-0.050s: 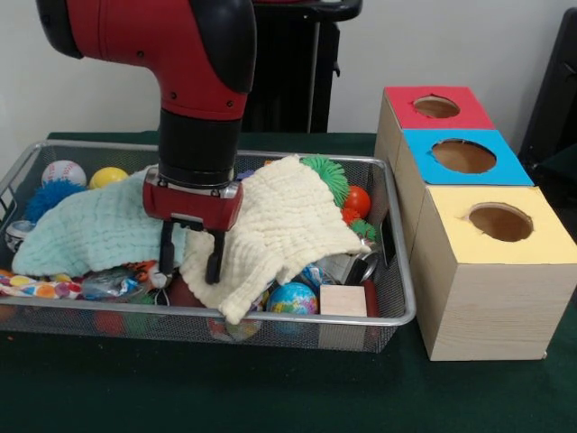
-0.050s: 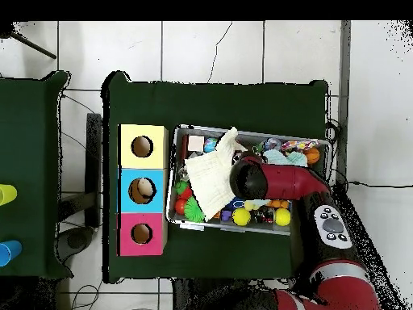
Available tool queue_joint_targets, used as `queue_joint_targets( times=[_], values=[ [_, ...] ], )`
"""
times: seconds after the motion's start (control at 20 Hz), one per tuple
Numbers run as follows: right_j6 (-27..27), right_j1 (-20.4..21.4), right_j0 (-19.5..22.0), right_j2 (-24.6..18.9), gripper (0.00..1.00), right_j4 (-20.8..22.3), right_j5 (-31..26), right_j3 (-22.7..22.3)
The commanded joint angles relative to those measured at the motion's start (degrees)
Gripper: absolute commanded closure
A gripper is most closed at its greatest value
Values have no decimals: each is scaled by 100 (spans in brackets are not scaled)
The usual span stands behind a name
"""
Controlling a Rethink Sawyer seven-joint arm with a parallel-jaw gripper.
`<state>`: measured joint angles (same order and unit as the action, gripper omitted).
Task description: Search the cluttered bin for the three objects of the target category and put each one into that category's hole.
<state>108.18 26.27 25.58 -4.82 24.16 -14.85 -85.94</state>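
My gripper [image 1: 191, 257] hangs open inside the wire bin [image 1: 297, 317], its two black fingers [image 1: 167, 251] down at the seam between a mint cloth [image 1: 86, 230] and a cream cloth [image 1: 279, 221]. Nothing is held between them. The cloths cover much of the clutter. Showing around them are a baseball [image 1: 63, 171], a yellow ball [image 1: 108, 177], a blue spiky ball [image 1: 50, 197], a green spiky ball [image 1: 326, 176], an orange ball [image 1: 358, 200], a globe ball [image 1: 292, 299] and a wooden cube [image 1: 343, 300]. In the overhead view the arm [image 2: 270, 182] hides the gripper above the cream cloth [image 2: 208, 173].
To the right of the bin stands a row of wooden boxes with round holes: red [image 1: 436, 107], blue [image 1: 463, 156] and yellow [image 1: 500, 222]. Overhead, the blue box's hole [image 2: 142, 190] shows something pale inside. Green tabletop [image 1: 225, 388] runs along the bin's front.
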Motion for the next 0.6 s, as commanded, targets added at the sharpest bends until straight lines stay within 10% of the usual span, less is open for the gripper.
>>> queue_joint_targets(
  times=[0.05, 0.6],
  values=[
    [388, -201, 73, 281, 0, 9, -580, -151],
    [174, 229, 74, 86, 0, -217, -1332, -134]
  ],
)
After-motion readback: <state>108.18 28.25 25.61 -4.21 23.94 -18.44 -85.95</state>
